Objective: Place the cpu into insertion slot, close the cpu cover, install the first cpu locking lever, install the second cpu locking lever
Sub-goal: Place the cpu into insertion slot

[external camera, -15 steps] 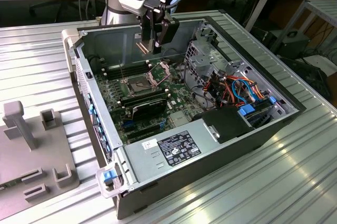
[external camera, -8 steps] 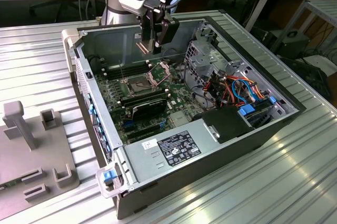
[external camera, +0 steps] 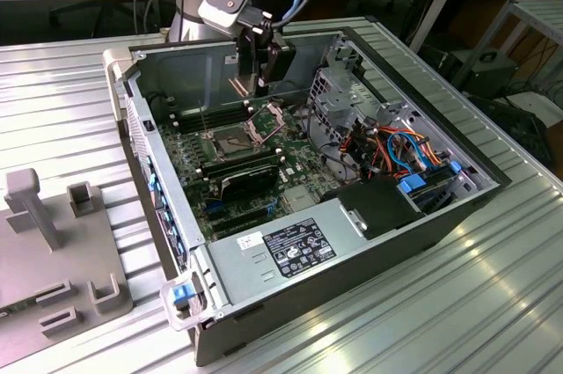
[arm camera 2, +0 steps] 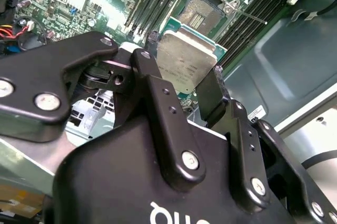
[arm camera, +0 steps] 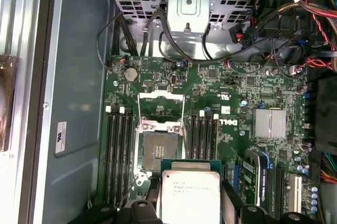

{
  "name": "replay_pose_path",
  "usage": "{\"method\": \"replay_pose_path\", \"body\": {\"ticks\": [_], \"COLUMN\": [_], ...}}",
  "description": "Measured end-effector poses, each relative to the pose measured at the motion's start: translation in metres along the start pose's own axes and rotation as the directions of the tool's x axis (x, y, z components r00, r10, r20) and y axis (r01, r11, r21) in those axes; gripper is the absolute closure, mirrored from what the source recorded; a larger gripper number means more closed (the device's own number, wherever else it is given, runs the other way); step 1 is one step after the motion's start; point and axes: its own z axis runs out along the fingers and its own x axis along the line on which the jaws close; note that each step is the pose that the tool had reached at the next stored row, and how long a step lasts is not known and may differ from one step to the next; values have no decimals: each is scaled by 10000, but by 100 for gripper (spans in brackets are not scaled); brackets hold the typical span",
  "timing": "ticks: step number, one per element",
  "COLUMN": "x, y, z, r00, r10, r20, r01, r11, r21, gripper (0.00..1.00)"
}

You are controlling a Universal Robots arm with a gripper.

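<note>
My gripper (external camera: 255, 82) hangs inside the open computer case, above the green board. It is shut on the cpu (arm camera: 189, 195), a flat silver-grey square chip held by its edges between the black fingers (arm camera 2: 152, 84). The insertion slot (arm camera: 159, 147) lies bare with its dark pin field showing, a short way off from the chip in both wrist views. The cpu cover (arm camera: 160, 109) is swung open, standing up at the socket's edge (external camera: 268, 119). A thin lever wire (arm camera 2: 247, 16) sticks out beside the insertion slot (arm camera 2: 202, 13). The cpu (arm camera 2: 187, 63) is above the board, not touching it.
Long black memory slots (arm camera: 118, 145) flank the socket on both sides. A silver heat sink (arm camera: 269, 124) sits on the board. A metal drive cage (external camera: 339, 92) and coloured cables (external camera: 400, 150) crowd the exterior view's right. A grey power supply (external camera: 290, 246) is at the front.
</note>
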Motion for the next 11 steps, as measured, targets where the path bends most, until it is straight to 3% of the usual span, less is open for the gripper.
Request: {"method": "replay_pose_path", "body": {"ticks": [5,11], "x": [70,79], "y": [8,7], "z": [59,76], "r00": [10000,9999], "r10": [89,126], "r20": [5,8], "r01": [-89,-126], "r11": [10000,9999], "r21": [2,2], "gripper": [46,46]}}
